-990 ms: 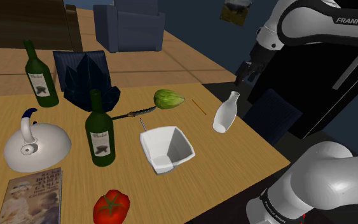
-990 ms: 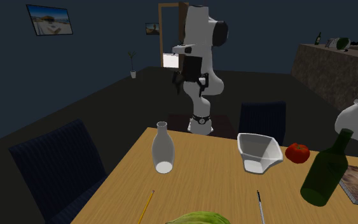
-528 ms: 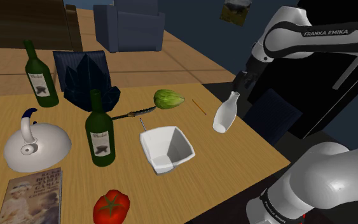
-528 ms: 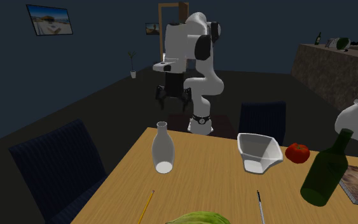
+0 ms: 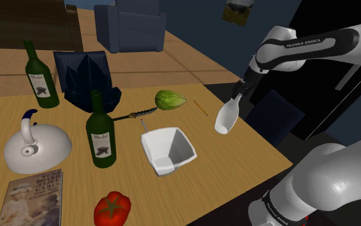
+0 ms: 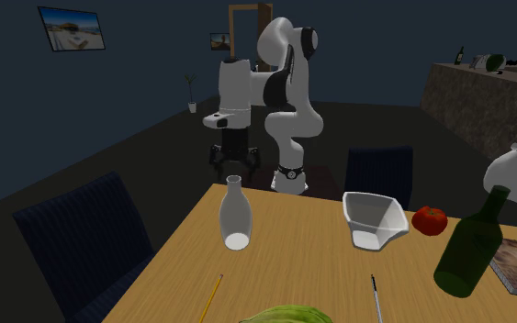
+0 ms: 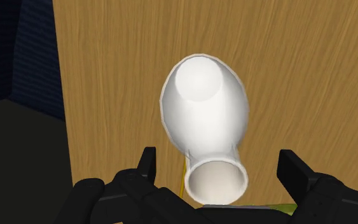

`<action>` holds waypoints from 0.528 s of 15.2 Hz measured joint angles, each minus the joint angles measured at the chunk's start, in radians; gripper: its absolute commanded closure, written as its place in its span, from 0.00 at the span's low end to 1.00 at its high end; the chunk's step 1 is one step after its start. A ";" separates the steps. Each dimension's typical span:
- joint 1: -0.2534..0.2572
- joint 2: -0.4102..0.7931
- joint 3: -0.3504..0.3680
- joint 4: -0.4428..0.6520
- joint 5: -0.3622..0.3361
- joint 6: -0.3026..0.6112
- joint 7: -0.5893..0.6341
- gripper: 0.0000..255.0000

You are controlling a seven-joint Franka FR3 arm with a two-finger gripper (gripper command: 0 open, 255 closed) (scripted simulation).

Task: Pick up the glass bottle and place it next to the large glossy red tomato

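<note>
Cut off and covered up

In the shoulder view the bottom edge is cutting off the shiny red tomato point(image 5: 112, 207) and the picture-covered book point(image 5: 34, 198). In the second exterior view it is cutting off the green leafy vegetable point(image 6: 284, 315). In the wrist view the white round-bodied bottle point(image 7: 204, 114) is covering most of the thin yellow pencil point(image 7: 184, 178).

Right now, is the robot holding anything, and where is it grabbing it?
Nothing is held. The gripper is open around the neck of the white bottle, not touching it.
</note>
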 measured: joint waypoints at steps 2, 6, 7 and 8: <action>0.003 0.018 -0.005 -0.013 0.003 0.030 -0.002 0.00; 0.007 0.042 -0.013 -0.027 0.009 0.068 -0.008 0.00; 0.007 0.044 -0.014 -0.028 0.009 0.071 -0.008 0.00; 0.007 0.045 -0.014 -0.028 0.009 0.072 -0.008 0.00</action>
